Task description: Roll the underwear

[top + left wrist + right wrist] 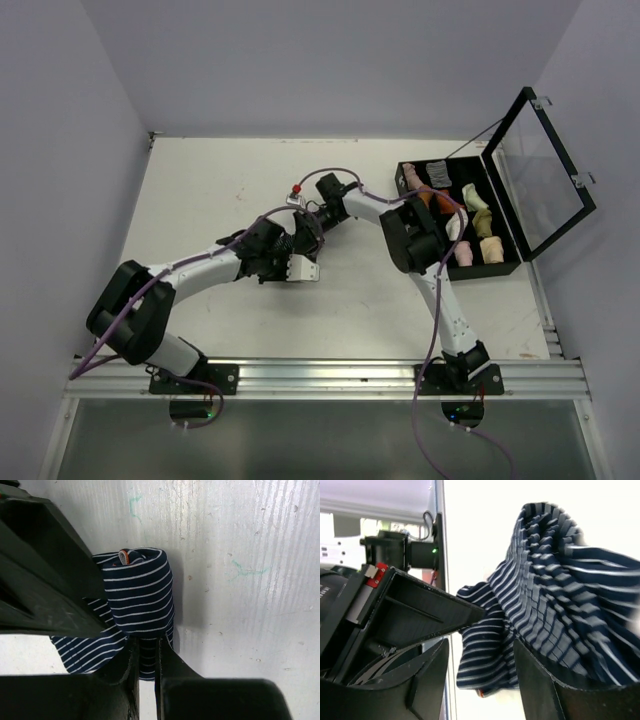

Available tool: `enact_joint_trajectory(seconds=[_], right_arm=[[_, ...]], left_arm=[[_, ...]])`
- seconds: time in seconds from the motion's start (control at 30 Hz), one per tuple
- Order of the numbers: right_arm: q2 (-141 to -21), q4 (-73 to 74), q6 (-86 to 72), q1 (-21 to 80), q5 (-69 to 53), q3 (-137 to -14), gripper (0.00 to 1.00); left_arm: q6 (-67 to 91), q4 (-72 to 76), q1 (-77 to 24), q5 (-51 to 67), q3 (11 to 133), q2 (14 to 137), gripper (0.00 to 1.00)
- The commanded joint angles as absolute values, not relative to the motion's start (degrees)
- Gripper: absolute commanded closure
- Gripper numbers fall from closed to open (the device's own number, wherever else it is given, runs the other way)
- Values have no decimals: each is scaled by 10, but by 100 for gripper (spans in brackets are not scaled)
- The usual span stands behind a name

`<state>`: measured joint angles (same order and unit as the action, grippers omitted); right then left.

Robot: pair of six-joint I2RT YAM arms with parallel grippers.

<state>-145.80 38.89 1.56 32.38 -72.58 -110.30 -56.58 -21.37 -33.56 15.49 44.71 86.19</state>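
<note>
The underwear (140,587) is navy with thin white stripes and an orange-trimmed waistband, partly rolled into a bundle on the white table. My left gripper (147,652) is shut on the near end of the bundle, a strip of cloth pinched between its fingers. In the right wrist view the underwear (545,595) hangs bunched, with its lower part between my right gripper's (480,680) wide-open fingers. The two grippers meet at the table's middle, left (297,248) and right (312,218); the cloth is hidden between them there.
A black case (505,262) with its clear lid (545,170) raised stands at the right; its compartments hold several rolled garments. The left gripper's black finger (415,610) reaches into the right wrist view beside the cloth. The table's near rail (320,375) runs across the front.
</note>
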Motion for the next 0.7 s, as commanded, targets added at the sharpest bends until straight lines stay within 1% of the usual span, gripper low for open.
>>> enact_joint_trajectory(seconds=[0.0, 0.2, 0.27, 0.33, 0.37, 0.5, 0.57, 0.67], right_arm=[[-1470, 361, 69, 279, -568, -1122, 40], [-1432, 371, 93, 229, -552, -1176, 39], [-1393, 371, 103, 207, -548, -1174, 38], [-1357, 371, 124, 189, -536, -1157, 38], [-1319, 371, 132, 184, -532, -1150, 38], [-1223, 386, 181, 170, -505, -1087, 37], [-1162, 395, 199, 169, -476, -1057, 37], [-1116, 437, 253, 169, -466, -1010, 37]], left_arm=[[-554, -363, -347, 211, 408, 901, 100], [-563, -422, -346, 221, 430, 918, 100], [-556, -438, -347, 234, 454, 930, 100], [-544, -460, -345, 243, 474, 955, 100], [-538, -468, -345, 256, 485, 966, 100], [-517, -516, -326, 287, 563, 1054, 100], [-511, -531, -310, 289, 599, 1084, 99], [-507, -553, -291, 286, 655, 1152, 99]])
